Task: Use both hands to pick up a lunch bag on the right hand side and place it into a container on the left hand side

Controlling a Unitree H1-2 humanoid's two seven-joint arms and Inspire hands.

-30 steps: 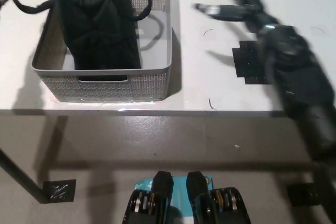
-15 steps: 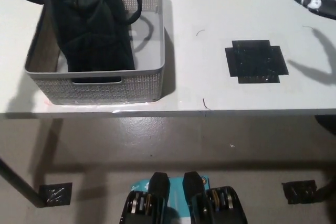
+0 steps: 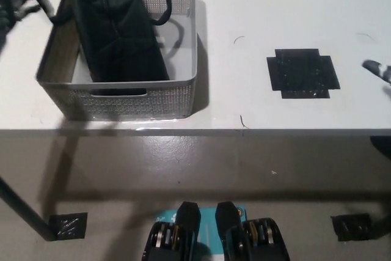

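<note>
Inside, black lunch bag [image 3: 119,32] stood upright in grey perforated container [image 3: 134,99], tabletop's left end, handles draped. Left hand [image 3: 18,1] blurred, right hand [image 3: 379,70] barely visible; finger state of both unclear.

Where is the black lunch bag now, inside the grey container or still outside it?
Inside. The lunch bag stands in the container, enclosed by its perforated walls, and its strap hangs over the far rim.

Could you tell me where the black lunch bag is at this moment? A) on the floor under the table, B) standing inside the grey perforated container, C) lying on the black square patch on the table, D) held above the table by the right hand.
B: the black lunch bag stands inside the grey perforated container, while the black square patch lies bare.
</note>
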